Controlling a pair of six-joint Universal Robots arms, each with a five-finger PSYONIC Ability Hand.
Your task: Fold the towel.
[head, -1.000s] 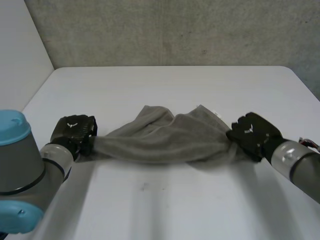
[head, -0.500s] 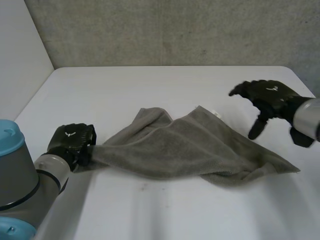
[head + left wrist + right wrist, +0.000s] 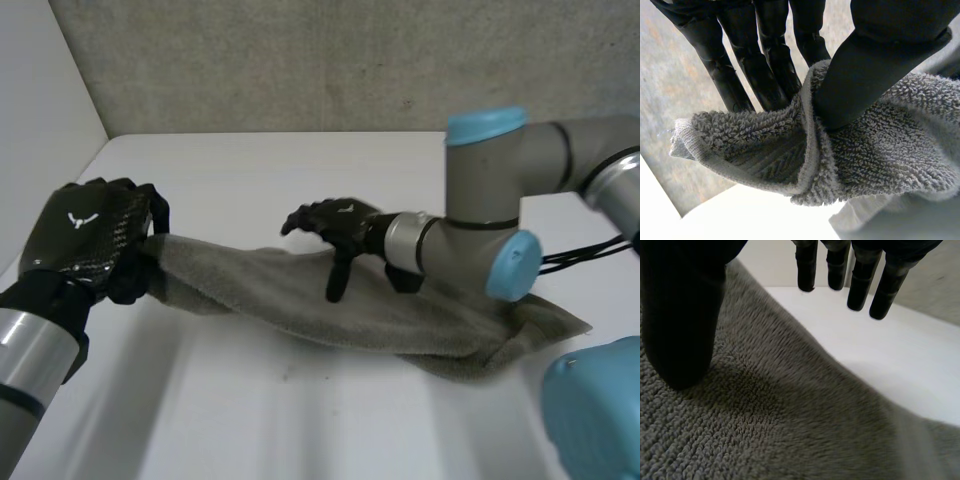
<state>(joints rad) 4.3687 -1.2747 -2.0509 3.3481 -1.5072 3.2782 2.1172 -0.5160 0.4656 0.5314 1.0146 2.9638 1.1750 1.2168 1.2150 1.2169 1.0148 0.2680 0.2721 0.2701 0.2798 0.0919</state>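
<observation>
Right robot hand (image 3: pixel 335 226) swung over towel (image 3: pixel 400 316), left wrist view shows corner pinched

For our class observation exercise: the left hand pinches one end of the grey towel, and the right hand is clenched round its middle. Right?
No. The right hand is open over the towel, not clenched round it: the right wrist view shows its fingers straight. The left hand does pinch one end.
</observation>
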